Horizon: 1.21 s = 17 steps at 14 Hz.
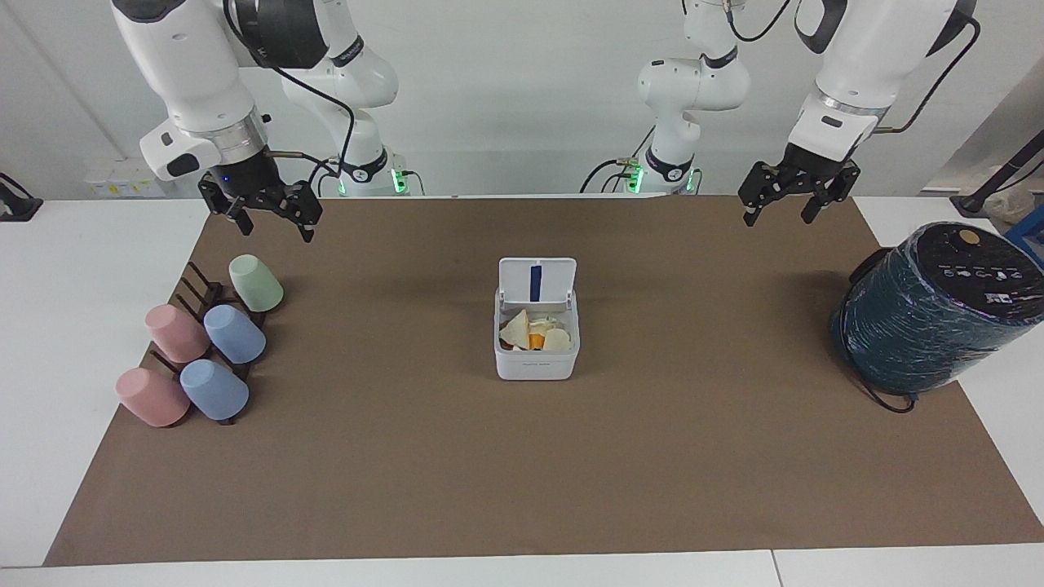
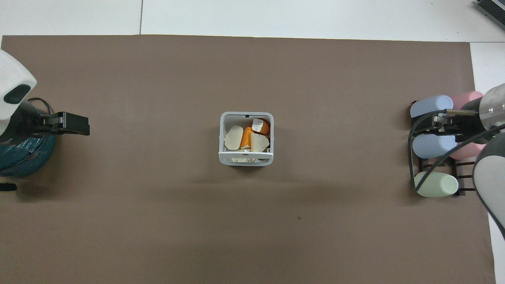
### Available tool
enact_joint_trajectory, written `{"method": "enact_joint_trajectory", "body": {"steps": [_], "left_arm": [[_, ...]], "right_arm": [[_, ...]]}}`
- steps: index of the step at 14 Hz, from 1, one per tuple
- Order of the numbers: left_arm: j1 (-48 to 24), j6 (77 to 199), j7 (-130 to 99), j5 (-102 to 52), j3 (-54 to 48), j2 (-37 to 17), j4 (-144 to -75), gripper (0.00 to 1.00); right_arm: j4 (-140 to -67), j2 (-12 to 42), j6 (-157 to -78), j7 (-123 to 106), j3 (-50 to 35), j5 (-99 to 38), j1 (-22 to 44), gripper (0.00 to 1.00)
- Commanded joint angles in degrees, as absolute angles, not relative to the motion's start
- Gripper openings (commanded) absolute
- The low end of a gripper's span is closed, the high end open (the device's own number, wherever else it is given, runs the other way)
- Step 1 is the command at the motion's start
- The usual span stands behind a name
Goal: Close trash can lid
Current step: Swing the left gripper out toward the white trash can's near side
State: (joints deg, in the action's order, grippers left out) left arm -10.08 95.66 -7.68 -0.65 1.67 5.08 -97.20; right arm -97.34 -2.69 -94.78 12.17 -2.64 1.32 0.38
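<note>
I see the small white cubic plastic trash can with rounded corners at the middle of the brown mat, open, holding pale and orange scraps. Its square white hinged lid stands upright on the robot-side edge, blue strip showing.

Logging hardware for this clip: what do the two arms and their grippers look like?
Both arms are glossy white with rounded segments and dark joint bands, with black cables along them and green lights at the bases. The left gripper and the right gripper are black two-finger units on silver wrist rings.
</note>
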Motion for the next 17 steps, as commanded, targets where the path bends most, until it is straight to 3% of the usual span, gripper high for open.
{"method": "enact_joint_trajectory", "body": {"steps": [1, 4, 7, 8, 12, 17], "left_arm": [[-10.46, 93.52, -7.30, 0.26, 0.88, 4.83, -96.76, 1.00], [-13.96, 94.22, -8.26, 0.18, 0.62, 4.92, -97.38, 1.00], [-21.33, 96.32, -12.45, -0.26, 0.53, 8.60, -104.66, 0.99], [-24.23, 97.29, -17.70, -0.35, 0.53, 10.09, -107.20, 0.85], [-35.31, 106.95, -31.18, -3.24, 0.53, 13.88, -115.65, 0.51], [-44.28, 121.70, -40.84, -3.87, 0.53, 11.69, -122.24, 0.41]], "right_arm": [[-98.00, -3.08, -95.63, 10.99, -3.08, 1.23, -0.35, 1.00], [-98.00, -3.08, -95.62, 10.99, -3.08, 1.23, -0.35, 1.00], [-98.00, -3.08, -95.62, 10.99, -3.08, 1.23, -0.35, 1.00], [-98.00, -3.08, -95.62, 10.99, -3.08, 1.23, -0.35, 1.00], [-98.00, -3.08, -95.62, 10.99, -3.08, 1.23, -0.35, 1.00], [-98.00, -3.08, -95.62, 10.99, -3.08, 1.23, -0.35, 1.00]]}}
